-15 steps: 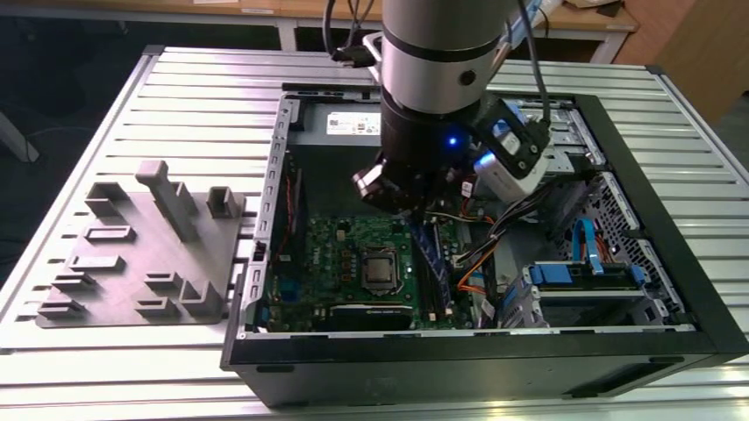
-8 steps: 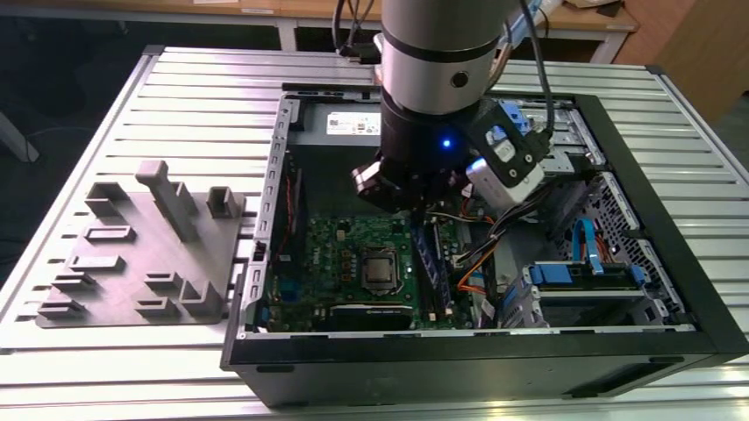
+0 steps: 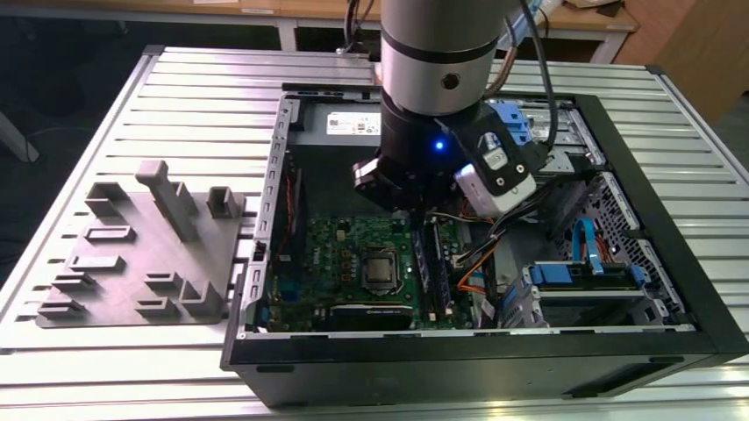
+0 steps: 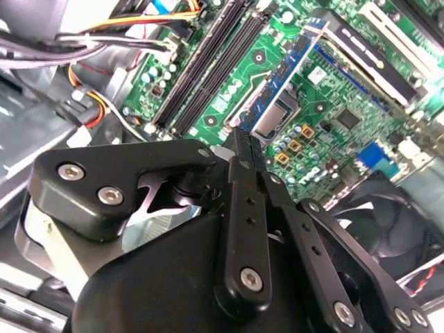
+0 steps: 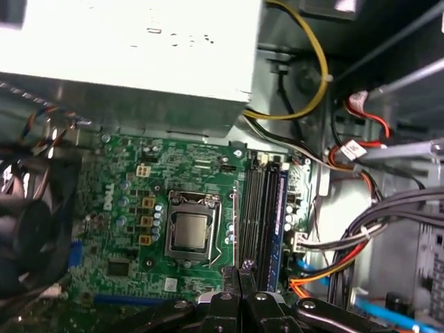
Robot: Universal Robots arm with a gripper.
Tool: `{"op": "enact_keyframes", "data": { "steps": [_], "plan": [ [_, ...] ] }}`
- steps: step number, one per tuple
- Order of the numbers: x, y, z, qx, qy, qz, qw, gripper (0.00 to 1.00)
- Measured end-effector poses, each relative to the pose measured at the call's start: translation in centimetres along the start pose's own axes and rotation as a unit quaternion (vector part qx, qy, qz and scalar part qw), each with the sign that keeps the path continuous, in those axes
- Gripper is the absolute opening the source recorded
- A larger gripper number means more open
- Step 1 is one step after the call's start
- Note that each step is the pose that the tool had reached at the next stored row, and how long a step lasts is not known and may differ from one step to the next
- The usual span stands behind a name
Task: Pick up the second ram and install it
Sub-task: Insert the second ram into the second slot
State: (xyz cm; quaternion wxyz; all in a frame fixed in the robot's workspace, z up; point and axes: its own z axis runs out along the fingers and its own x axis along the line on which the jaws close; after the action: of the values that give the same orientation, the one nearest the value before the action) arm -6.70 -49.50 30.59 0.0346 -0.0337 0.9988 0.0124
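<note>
We see the fingers (image 4: pixel 244 173) pinching the thin narrow memory board strip (image 4: pixel 291 73), lengthwise parallel, just beside the long black slots (image 4: pixel 208 69).

Open case (image 3: pixel 468 368) sat on the table (image 3: pixel 210 79), holder block (image 3: pixel 140 263) on the exterior view's left of it. Inside lay the motherboard (image 3: pixel 339 263), socket (image 3: pixel 381 267) mid-board, slots (image 3: pixel 431 272) just beside it, and the gripper (image 5: pixel 239 281) held the second ram (image 4: pixel 240 135) above them
</note>
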Motion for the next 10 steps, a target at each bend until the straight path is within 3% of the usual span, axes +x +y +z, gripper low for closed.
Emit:
{"op": "enact_keyframes", "data": {
  "steps": [5, 10],
  "plan": [
    [0.00, 0.00, 0.06, 0.0031, -0.0010, 0.044, 0.9990, 0.08],
    [0.02, 0.00, 0.23, 0.0030, -0.0010, 0.043, 0.9991, 0.08]
  ]
}}
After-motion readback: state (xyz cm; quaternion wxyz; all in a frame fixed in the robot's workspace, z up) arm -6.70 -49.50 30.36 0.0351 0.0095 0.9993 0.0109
